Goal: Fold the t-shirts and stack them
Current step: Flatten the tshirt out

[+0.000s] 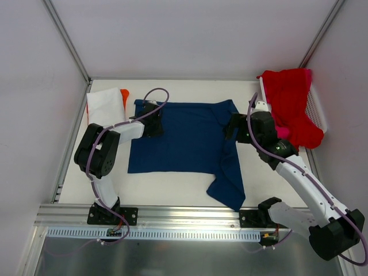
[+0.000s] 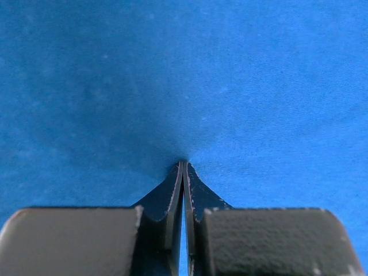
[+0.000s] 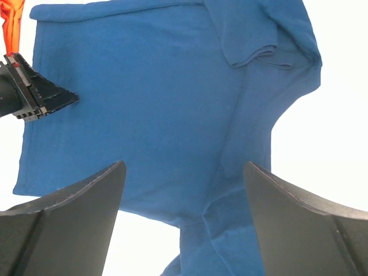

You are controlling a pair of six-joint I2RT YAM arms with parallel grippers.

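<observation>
The navy blue t-shirt [image 1: 181, 138] lies spread on the table, print not showing, with its near right part trailing toward the front edge [image 1: 229, 187]. My left gripper [image 1: 153, 124] is shut, its tips [image 2: 184, 165] pressed onto the shirt's left part; no pinched fold shows. It also shows in the right wrist view [image 3: 43, 98]. My right gripper [image 1: 233, 127] is open and empty, hovering over the shirt's right side [image 3: 184, 167]. A sleeve is folded over the shirt [image 3: 253, 43]. A folded white t-shirt [image 1: 105, 107] lies on an orange one [image 1: 125, 92] at the far left.
A white mesh basket [image 1: 318, 112] at the far right holds a red t-shirt [image 1: 290, 103] and a pink one [image 1: 282, 132]. Metal frame posts stand at the back corners. The table's front edge has a rail [image 1: 172, 215].
</observation>
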